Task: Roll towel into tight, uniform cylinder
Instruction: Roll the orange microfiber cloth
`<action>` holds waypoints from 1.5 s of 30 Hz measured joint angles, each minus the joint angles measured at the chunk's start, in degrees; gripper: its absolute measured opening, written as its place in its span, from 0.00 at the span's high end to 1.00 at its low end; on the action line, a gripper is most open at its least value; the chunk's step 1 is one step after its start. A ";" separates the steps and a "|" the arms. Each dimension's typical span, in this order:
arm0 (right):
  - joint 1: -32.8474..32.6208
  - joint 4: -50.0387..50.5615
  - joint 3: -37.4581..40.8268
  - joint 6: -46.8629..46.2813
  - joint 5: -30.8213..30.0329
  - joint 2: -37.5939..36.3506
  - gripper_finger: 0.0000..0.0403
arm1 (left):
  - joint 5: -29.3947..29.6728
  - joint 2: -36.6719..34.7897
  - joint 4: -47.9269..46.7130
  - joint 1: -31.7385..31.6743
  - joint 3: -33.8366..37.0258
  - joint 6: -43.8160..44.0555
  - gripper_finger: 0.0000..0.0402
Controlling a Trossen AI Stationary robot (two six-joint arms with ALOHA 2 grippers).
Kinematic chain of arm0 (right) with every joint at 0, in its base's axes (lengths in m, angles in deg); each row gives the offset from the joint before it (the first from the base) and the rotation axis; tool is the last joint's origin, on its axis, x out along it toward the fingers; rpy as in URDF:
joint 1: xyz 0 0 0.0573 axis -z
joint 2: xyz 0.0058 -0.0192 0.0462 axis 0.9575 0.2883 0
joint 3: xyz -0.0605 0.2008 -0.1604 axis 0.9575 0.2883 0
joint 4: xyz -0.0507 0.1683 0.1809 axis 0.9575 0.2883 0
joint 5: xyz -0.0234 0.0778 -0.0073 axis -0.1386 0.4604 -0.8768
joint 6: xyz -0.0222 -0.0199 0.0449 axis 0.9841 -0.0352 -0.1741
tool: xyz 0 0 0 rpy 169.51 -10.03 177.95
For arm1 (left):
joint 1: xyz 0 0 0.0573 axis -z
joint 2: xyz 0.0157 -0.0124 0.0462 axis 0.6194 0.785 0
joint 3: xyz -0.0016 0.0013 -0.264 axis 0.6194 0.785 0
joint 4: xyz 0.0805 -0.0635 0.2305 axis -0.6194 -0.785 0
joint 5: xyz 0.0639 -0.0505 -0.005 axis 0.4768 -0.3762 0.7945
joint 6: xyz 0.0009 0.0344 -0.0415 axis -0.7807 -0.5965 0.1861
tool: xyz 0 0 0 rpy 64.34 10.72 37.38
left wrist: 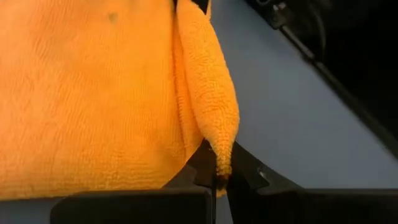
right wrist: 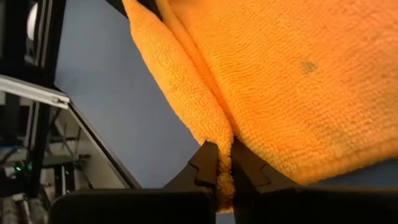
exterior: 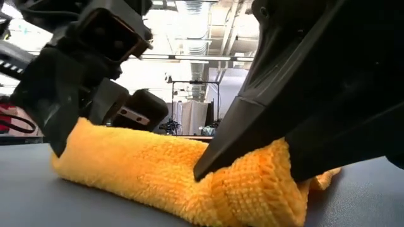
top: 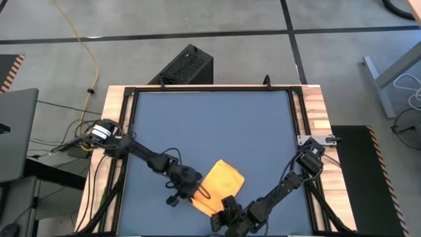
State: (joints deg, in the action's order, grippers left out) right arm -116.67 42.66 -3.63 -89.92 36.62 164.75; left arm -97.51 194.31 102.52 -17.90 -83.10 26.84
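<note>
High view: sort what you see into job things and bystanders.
Job:
- towel, partly rolled on the table
- left gripper, fingers shut on a towel fold
- right gripper, fingers shut on a towel fold

Bystanders:
- black box beyond the table
- yellow cable on the floor

Dark blue desk (top: 210, 125) with wooden side edges, yellow towel (top: 220, 184) lying partly rolled near its front edge

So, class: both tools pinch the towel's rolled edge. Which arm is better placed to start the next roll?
Neither clearly: the left tool and right tool each hold one end of the towel fold, so both should probably roll together.
</note>
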 joint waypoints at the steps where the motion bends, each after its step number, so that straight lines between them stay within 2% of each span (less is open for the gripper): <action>1: -0.15 0.03 0.00 -0.79 -0.32 0.00 0.90 | -1.24 0.00 -0.83 -0.53 -0.40 1.16 1.00; 6: -0.15 0.27 0.00 -4.49 -0.12 0.00 0.90 | -4.79 0.00 -3.47 -2.79 -1.68 9.84 0.99; 8: -0.04 0.43 0.00 -6.00 -0.06 0.00 0.90 | -4.32 0.00 -3.43 -3.65 -1.68 14.30 0.96; 11: 0.01 0.65 0.00 -7.82 0.16 0.00 0.90 | -4.84 0.00 -4.37 -5.15 -1.70 16.24 0.90; 13: 0.01 1.27 0.00 -9.25 0.30 0.00 0.90 | -5.18 0.00 -6.91 -6.17 -1.97 15.09 0.86; 16: -0.15 2.47 0.00 -11.43 -0.44 -0.02 0.90 | -9.63 -0.13 -10.35 -8.09 -2.99 9.79 0.81; 18: -0.15 3.55 -0.02 -12.05 -0.60 -0.02 0.90 | -13.46 -0.43 -11.02 -8.92 -2.93 6.48 0.79; 20: -0.11 3.99 -0.04 -12.24 -0.60 -0.07 0.90 | -14.27 -1.89 -10.46 -9.03 -2.60 3.65 0.79; 24: 0.40 4.95 -0.09 -12.50 -0.62 -0.11 0.90 | -10.58 -6.56 -6.47 -7.34 -1.41 -0.79 0.81; 29: 0.76 5.38 -0.10 -12.34 -0.61 -0.11 0.90 | -4.62 -9.94 5.24 -2.98 -0.78 -2.59 0.87; 34: 0.88 5.44 -0.09 -12.24 -0.60 -0.11 0.90 | 2.42 -4.56 14.28 2.23 -1.07 -4.34 0.93; 38: 0.95 5.38 -0.04 -12.22 -0.60 -0.11 0.90 | 4.64 0.04 17.77 2.50 -2.81 -3.38 0.99; 45: 1.03 5.31 -0.02 -12.20 -0.61 -0.09 0.90 | 2.24 6.65 17.86 1.42 -5.34 -1.31 1.00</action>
State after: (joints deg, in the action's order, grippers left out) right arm -115.63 47.97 -3.65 -102.11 36.01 164.66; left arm -95.27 200.95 120.38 -16.47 -88.44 25.54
